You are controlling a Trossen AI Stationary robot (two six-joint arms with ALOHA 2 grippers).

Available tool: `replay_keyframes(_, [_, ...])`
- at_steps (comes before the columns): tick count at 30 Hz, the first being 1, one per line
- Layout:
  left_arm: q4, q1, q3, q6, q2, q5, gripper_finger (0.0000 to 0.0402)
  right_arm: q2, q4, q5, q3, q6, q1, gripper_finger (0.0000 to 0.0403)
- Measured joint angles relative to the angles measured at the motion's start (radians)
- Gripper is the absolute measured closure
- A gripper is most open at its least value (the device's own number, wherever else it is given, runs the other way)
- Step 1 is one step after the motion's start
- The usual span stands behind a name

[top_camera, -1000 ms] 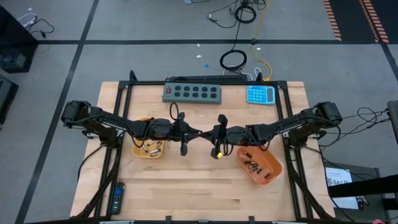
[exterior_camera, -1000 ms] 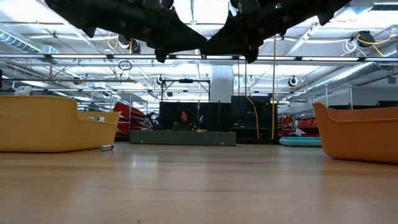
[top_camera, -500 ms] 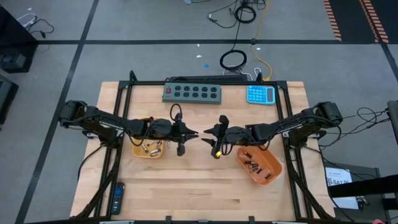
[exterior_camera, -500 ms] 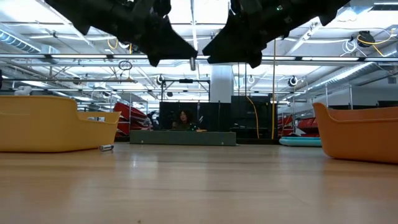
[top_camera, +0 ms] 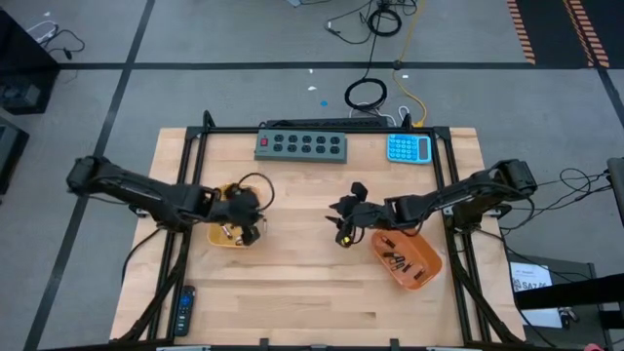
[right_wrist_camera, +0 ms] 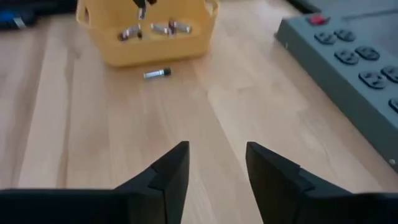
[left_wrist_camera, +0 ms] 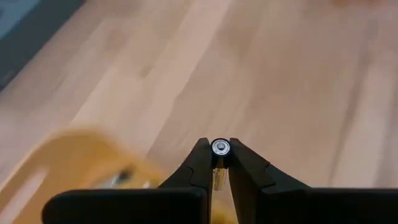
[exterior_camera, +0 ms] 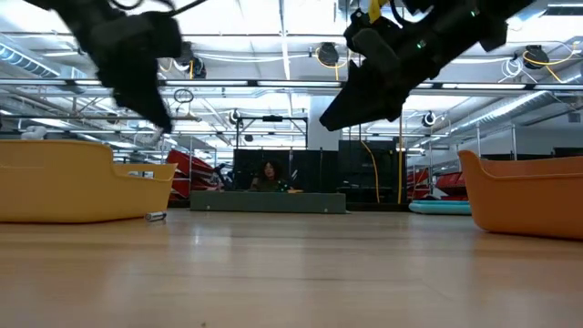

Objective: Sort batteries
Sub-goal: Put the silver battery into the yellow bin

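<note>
- Left claw [top_camera: 246, 226] over the yellow tray [top_camera: 231, 237] at bench left, fingers [left_wrist_camera: 200, 163] pinched on a small battery [left_wrist_camera: 219, 147], shiny end cap facing out between the tips.
- Yellow tray holding several silver batteries [right_wrist_camera: 160, 28]; one loose battery [right_wrist_camera: 157, 73] lying on the wooden bench [top_camera: 302, 292] just beside the tray's wall, apart from it.
- Right claw [top_camera: 340, 208] near bench centre, raised off the surface, fingers [right_wrist_camera: 171, 165] spread apart with bare wood between them, holding nothing.
- Orange tray [top_camera: 426, 276] at bench right, tilted askew, with dark batteries [top_camera: 396, 259] inside, just beside the right arm's wrist.
- Grey power strip [top_camera: 301, 146] and blue calculator [top_camera: 409, 148] along the far edge of the bench, well apart from both trays.
- Black remote [top_camera: 183, 310] at the near left corner.
- Low view: both arms hanging above the bench top, yellow tray wall at one side, orange tray wall at the other; a person [exterior_camera: 270, 175] seated far back in the room.
</note>
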Motion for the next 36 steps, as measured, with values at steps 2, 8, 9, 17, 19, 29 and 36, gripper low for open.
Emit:
replay_keyframes(2, [-0.105,-0.026,0.0,-0.098,-0.013,-0.049,0.0368,0.0,0.1,0.004,-0.045,-0.008,-0.001,0.0255])
replay_keyframes(8, [-0.224,-0.067,-0.043,-0.311,-0.01,-0.099,0.0356,0.0,0.309,0.004,-0.143,-0.033,-0.008,0.026])
replay_keyframes(9, [-0.22,-0.067,-0.056,-0.332,-0.008,-0.102,0.035,0.0,0.32,0.005,-0.148,-0.037,-0.009,0.026])
replay_keyframes(17, [-0.213,-0.066,-0.089,-0.382,-0.005,-0.107,0.03,0.0,0.326,0.003,-0.149,-0.081,-0.009,0.026])
replay_keyframes(19, [-0.215,-0.066,-0.088,-0.371,-0.005,-0.107,0.0292,0.0,0.325,0.003,-0.149,-0.085,-0.009,0.026])
replay_keyframes(29, [-0.034,-0.037,-0.004,-0.044,0.023,-0.072,0.027,0.0,0.323,0.003,-0.149,-0.086,-0.01,0.026])
replay_keyframes(36, [0.006,-0.013,0.068,0.22,0.172,-0.02,0.0178,0.0,0.303,0.003,-0.149,-0.084,-0.01,0.026])
